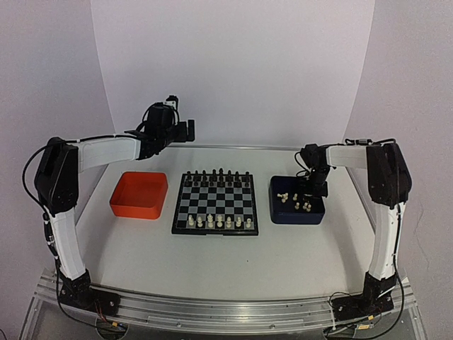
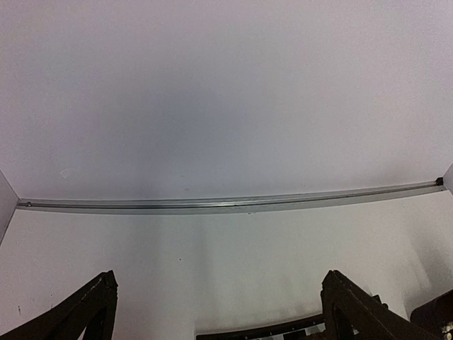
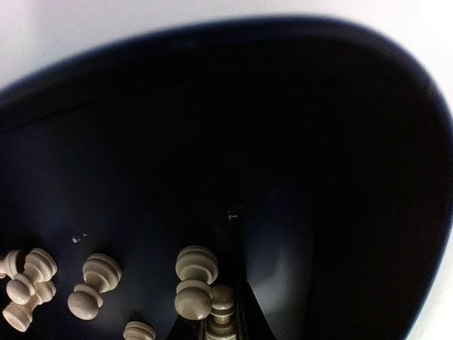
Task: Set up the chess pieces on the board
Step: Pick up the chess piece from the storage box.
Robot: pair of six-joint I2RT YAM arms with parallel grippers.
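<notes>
Though your right gripper point(image 1: 310, 190) sits down in the dark blue tray point(image 1: 297, 218), you can't tell if it's holding anything. Cream chess pieces point(image 3: 195, 280) crowd its tips: it may nip two, or flick one. The board point(image 1: 215, 201) lies well left; left gripper point(image 2: 219, 283) gapes wide.

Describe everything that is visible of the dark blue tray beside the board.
The dark blue tray is a shallow, rectangular container with rounded corners and low walls; it looks like smooth plastic. It lies flat on the white table, right of the board and apart from it. Several cream chess pieces lie loose on its floor, some on their sides. The right gripper reaches down into its far part; whether its jaws touch the tray cannot be seen.
</notes>
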